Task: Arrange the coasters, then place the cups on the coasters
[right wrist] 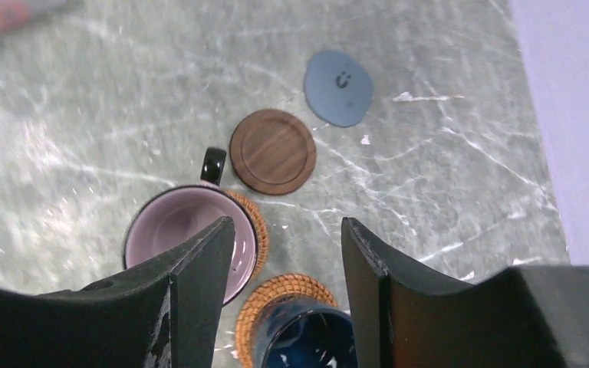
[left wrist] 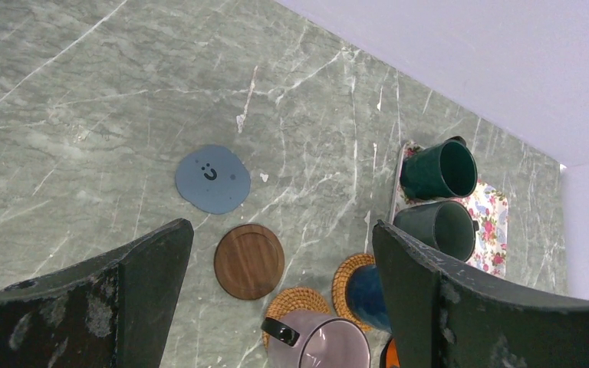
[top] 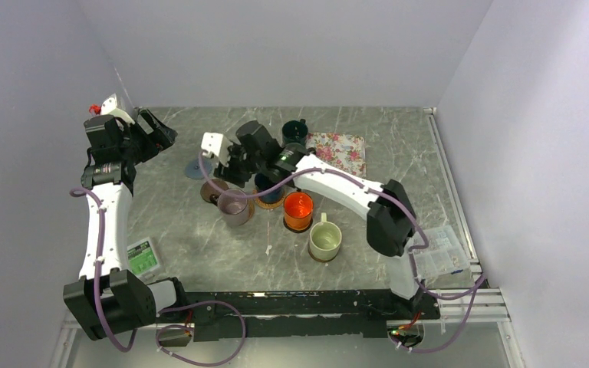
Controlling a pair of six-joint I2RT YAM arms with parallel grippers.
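My right gripper (right wrist: 287, 224) (top: 238, 170) is open, its jaws apart high over the table to the left of the navy cup (right wrist: 307, 337), which stands on a tan woven coaster (right wrist: 287, 295). The mauve cup (right wrist: 180, 230) (top: 234, 205) sits on the other tan woven coaster (right wrist: 253, 218). A dark brown coaster (right wrist: 272, 151) (left wrist: 249, 261) and the grey-blue coaster (right wrist: 339, 87) (left wrist: 212, 179) lie bare. The orange cup (top: 298, 209) and cream cup (top: 325, 239) stand nearer the arms' bases. The dark green cup (left wrist: 441, 169) and dark grey cup (left wrist: 439, 228) rest on the floral mat. My left gripper (left wrist: 282, 226) (top: 157, 130) hangs open and empty at the far left.
The floral mat (top: 345, 153) lies at the back centre. A small green-and-white packet (top: 142, 257) sits by the left arm's base, and a clear plastic bag (top: 441, 253) lies at the right edge. Walls close the table on three sides.
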